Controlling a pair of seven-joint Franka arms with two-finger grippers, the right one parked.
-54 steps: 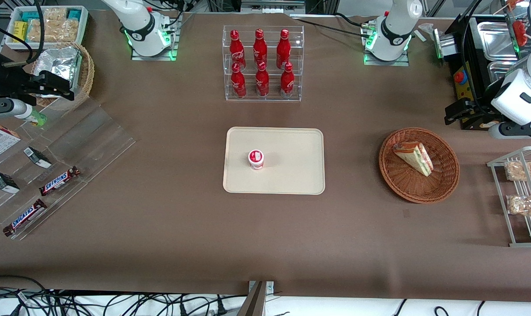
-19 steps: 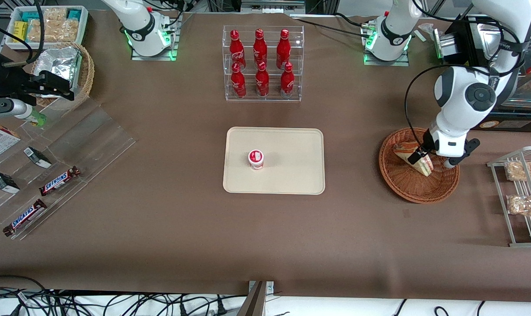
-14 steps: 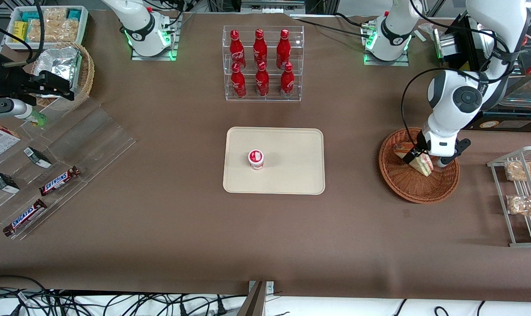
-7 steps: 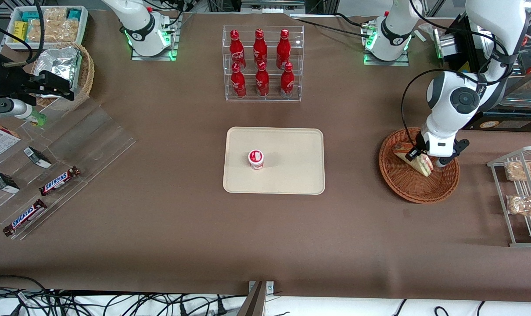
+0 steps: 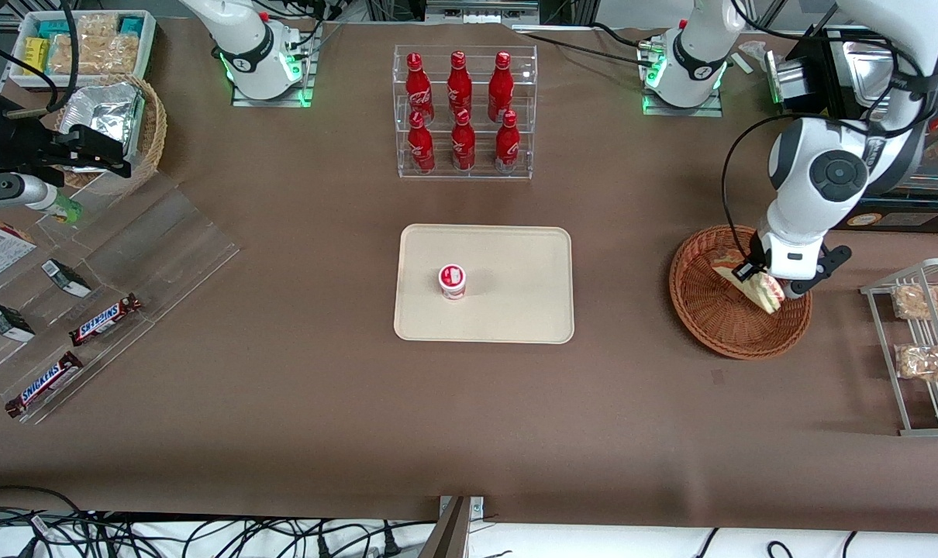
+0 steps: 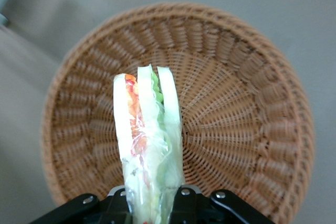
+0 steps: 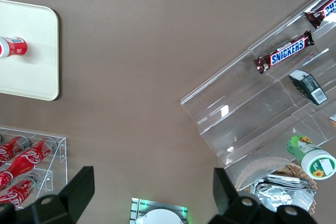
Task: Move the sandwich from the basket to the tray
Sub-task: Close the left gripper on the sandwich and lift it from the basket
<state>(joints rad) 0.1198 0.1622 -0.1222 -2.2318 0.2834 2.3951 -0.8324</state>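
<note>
Now my gripper (image 6: 152, 203) is clamped on the sandwich (image 6: 148, 145), lifting it above the basket (image 6: 247, 129); next, carry it sideways to the tray (image 5: 515, 310)

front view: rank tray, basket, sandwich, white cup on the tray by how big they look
1. tray
2. basket
3. sandwich, held in the tool above the basket, partly hidden
4. white cup

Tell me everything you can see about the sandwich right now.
The sandwich is a wedge in clear wrap: white bread slices with red and green filling between. The gripper has its jaws shut on it. It hangs tilted, lifted above the reddish-brown woven basket, on the side toward the working arm's end of the table.
</note>
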